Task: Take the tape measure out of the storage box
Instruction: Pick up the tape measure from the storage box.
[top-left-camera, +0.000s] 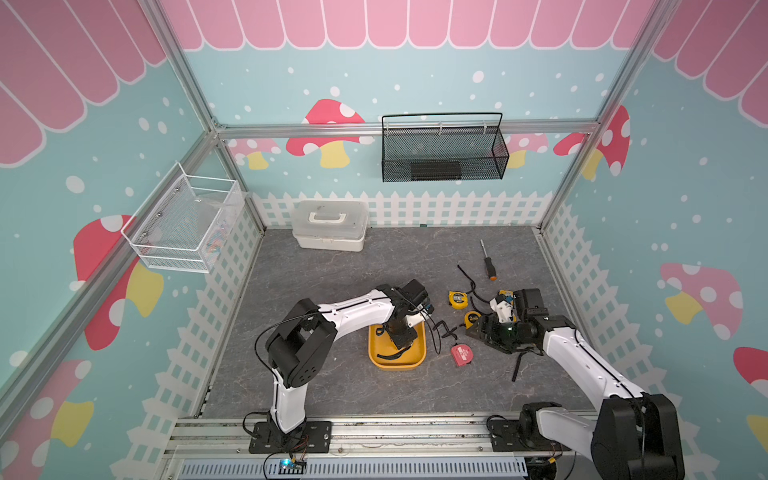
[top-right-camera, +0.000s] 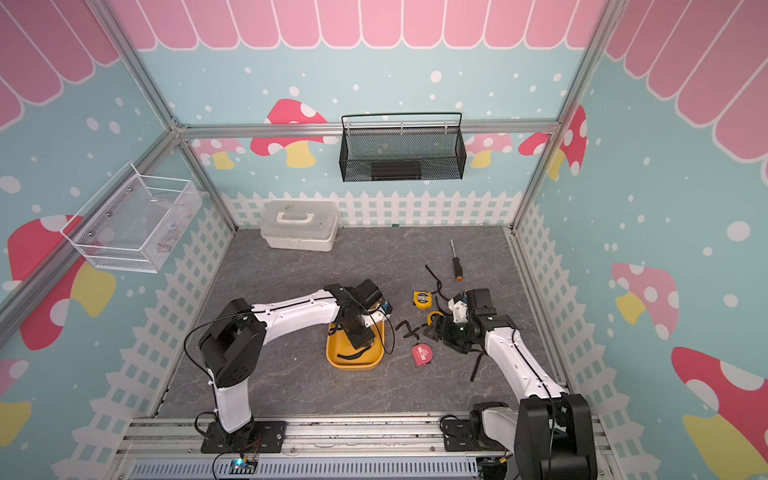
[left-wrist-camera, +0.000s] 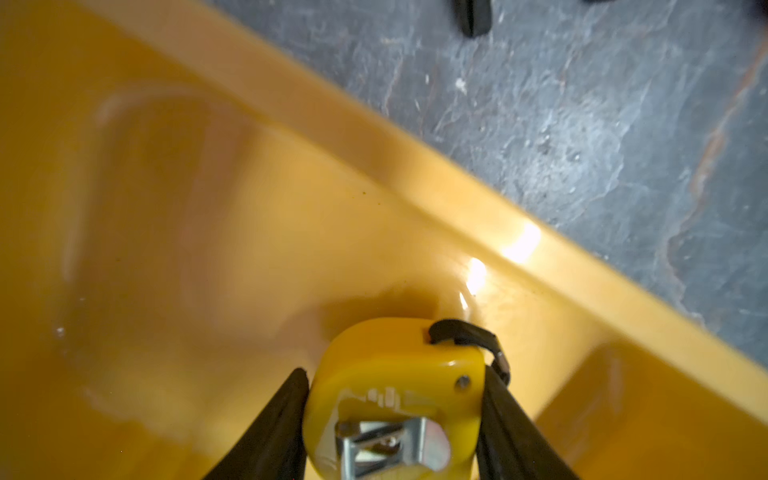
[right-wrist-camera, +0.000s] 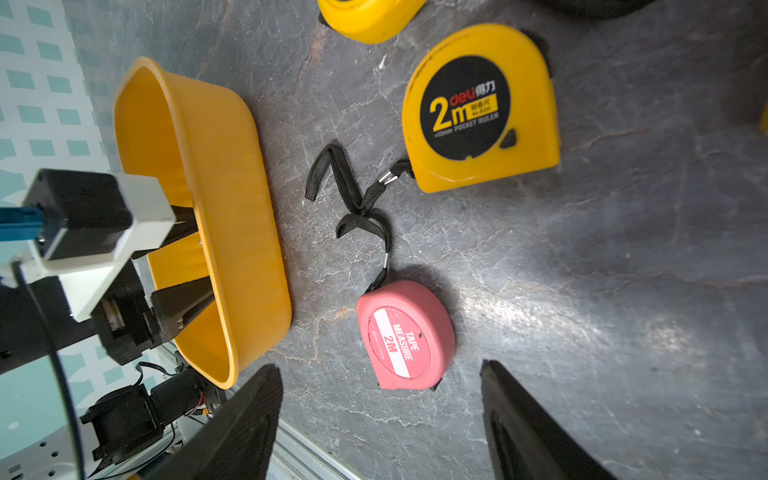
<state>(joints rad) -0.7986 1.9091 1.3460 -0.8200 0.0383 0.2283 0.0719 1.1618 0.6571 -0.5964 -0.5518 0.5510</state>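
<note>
The tape measure (left-wrist-camera: 395, 399), clamped in the left jaws inside the storage box (left-wrist-camera: 374, 141), could slip on its smooth case, while the right jaws stand open and empty.

The storage box (top-left-camera: 395, 365), a shallow yellow tray with rounded corners, sits flat on the grey table (top-left-camera: 311, 270) just 6 o'clock of centre. Inside, near a long wall, the small yellow tape measure (left-wrist-camera: 374, 374), metal clip showing, is pinched between the left gripper's (left-wrist-camera: 395, 376) jaws

Glossy plastic storage box (left-wrist-camera: 415, 174) and tape measure (left-wrist-camera: 386, 374); matt tabletop (left-wrist-camera: 582, 104)
</note>
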